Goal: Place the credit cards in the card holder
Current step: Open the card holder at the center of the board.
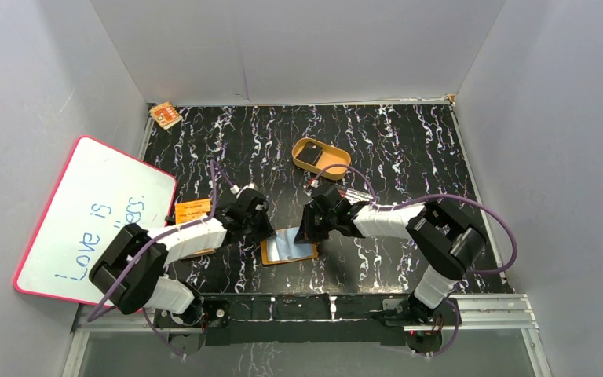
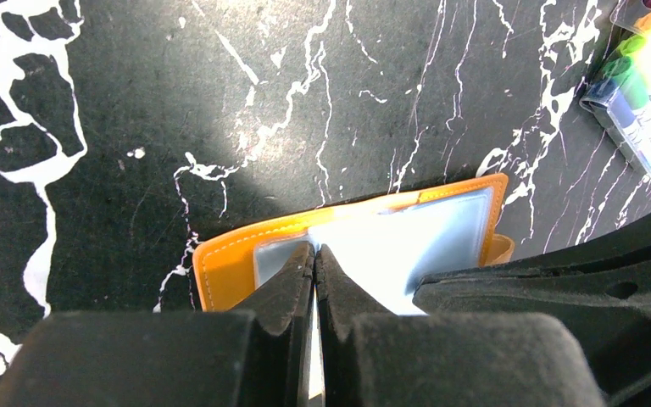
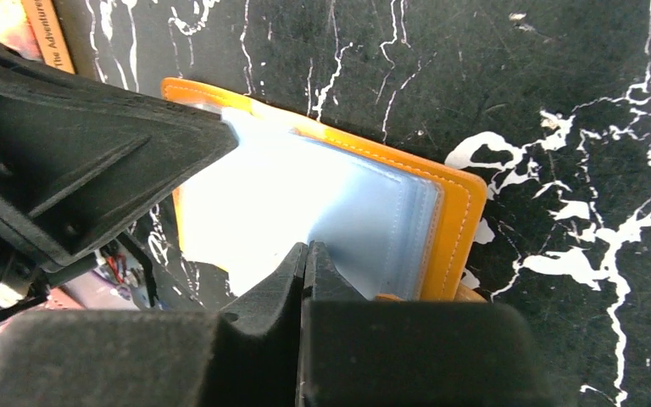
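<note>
Your wallet (image 1: 289,247) lies open and flat on the black, white-veined counter (image 1: 408,157), right between your two arms. It is orange leather with pale stitching along the rim, with glossy light-blue sleeves inside. Your left gripper (image 1: 265,232) has its tips down on the sleeve's left part and its jaws pressed together. Glare washes that patch white, so you can't tell whether a sleeve is nipped between them. Your right gripper (image 1: 311,232) is closed too, with no gap showing at the tips, and it touches the sleeve edge from the opposite side. Its wrist view doesn't show a pinch clearly either. Your left arm's dark body covers the wallet's far corner there. One flat black card (image 1: 310,155) sits well apart in the tan oval tray (image 1: 297,154). A pack of markers (image 2: 644,110) is cut off at the left wrist view's edge.
</note>
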Motion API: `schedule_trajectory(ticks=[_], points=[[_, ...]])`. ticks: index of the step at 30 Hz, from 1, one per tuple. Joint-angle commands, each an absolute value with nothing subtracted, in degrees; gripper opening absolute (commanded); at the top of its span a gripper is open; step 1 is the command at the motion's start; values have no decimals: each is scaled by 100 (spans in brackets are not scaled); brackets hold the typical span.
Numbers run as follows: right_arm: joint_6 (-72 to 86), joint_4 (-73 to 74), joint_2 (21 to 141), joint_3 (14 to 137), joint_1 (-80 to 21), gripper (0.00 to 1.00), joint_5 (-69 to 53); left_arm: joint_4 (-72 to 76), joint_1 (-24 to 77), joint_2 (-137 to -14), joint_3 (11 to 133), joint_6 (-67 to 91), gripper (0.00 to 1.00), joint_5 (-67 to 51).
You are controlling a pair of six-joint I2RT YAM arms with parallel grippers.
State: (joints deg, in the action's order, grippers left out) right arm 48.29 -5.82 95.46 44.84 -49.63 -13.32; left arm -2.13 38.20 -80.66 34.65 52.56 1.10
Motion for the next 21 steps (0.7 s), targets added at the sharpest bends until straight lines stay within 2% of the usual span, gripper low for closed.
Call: schedule_trajectory(ticks=[1, 5, 6, 9, 11, 21], points=[[4601, -155, 9652, 4666, -4995, 3, -1037, -625, 3832, -7827, 3138, 5215, 0, 272], [4605, -111, 9711, 4582, -4987, 0, -937, -733, 3831, -7532, 3120, 5216, 2, 321], [4599, -73, 9735, 4586, -4996, 0, -902, -755, 3832, -7440, 3132, 5199, 8, 320], [4600, -18, 9781, 4597, -5000, 0, -870, -844, 3832, -7141, 3199, 5115, 37, 314], [4611, -18, 9789, 4597, -5000, 0, -862, -902, 3827, -6963, 3259, 5026, 52, 309], [4639, -18, 9790, 4614, -4999, 0, -843, -1065, 3841, -6765, 3692, 4779, 85, 192]])
